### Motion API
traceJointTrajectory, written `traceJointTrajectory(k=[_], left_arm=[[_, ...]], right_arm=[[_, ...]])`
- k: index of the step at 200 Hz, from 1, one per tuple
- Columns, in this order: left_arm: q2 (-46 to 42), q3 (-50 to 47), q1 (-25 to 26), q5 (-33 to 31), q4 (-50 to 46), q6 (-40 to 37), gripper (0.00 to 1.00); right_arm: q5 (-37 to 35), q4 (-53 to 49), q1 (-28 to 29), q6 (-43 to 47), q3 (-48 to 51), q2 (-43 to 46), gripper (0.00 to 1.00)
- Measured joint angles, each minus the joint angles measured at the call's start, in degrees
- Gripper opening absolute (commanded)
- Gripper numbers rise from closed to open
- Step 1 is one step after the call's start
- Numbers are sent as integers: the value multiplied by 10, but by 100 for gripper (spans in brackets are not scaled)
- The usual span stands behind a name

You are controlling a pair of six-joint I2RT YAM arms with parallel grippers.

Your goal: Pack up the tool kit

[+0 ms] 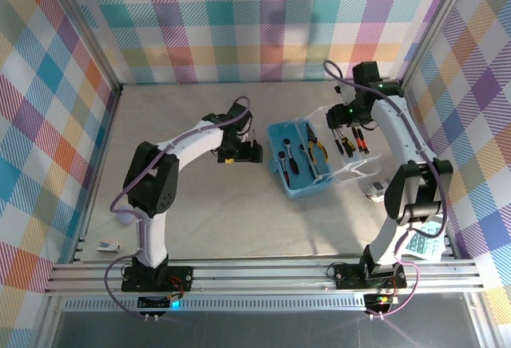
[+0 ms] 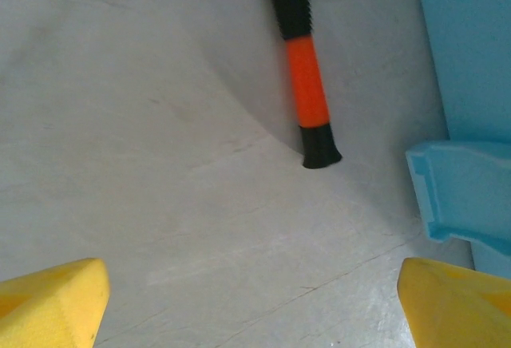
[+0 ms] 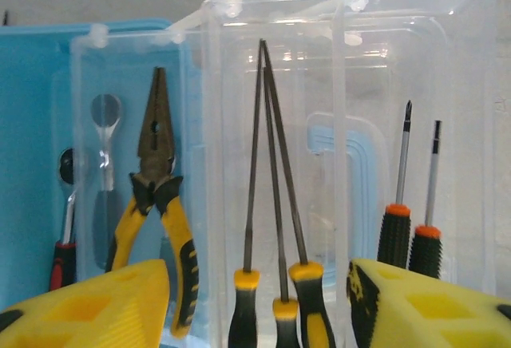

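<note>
The case (image 1: 279, 134) lies flat near the middle of the table (image 1: 184, 212), swung open with its clear lid (image 1: 359, 171) laid out to the right. Both halves face up, so tools can be dropped straight in.

The right pincer (image 3: 259, 300) hangs well above the lid with its yellow fingers (image 3: 88, 304) spread. The handles of three thin tools (image 3: 311, 316) lie well below the fingers and, as far as I can see, are not squeezed. I'd guess it is there to set them down or sort them. Two little screwdrivers (image 3: 395, 236) lie beside them, and the pliers (image 3: 156, 140) and a wrench (image 1: 287, 160) sit in the blue half.

The left pincer (image 2: 255, 308) is low over bare table just left of the case. It is spread wide and pointed at a loose tool (image 2: 307, 85) with a black and orange handle (probably what goes in next).

The case itself is pale blue plastic, shallow, with moulded recesses. The lid is see-through, with small tabs along one edge.
</note>
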State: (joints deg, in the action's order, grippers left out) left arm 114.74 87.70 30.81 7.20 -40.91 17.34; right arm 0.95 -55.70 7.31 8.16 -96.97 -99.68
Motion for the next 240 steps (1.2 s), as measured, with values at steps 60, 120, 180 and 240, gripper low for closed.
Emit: traceJointTrajectory(k=[60,120,180,240], left_arm=[[64,35,12,0,23,15,88],[138,143,13,-69,-14,43,71],[163,182,14,-125,-69,47,35],[141,144,17,-159,-44,31,0]], right_arm=[[28,-8,19,-19,10,107,67],[39,-12,22,-34,18,108,66],[47,-12,25,-40,19,108,66],[60,-12,25,-47,19,109,65]])
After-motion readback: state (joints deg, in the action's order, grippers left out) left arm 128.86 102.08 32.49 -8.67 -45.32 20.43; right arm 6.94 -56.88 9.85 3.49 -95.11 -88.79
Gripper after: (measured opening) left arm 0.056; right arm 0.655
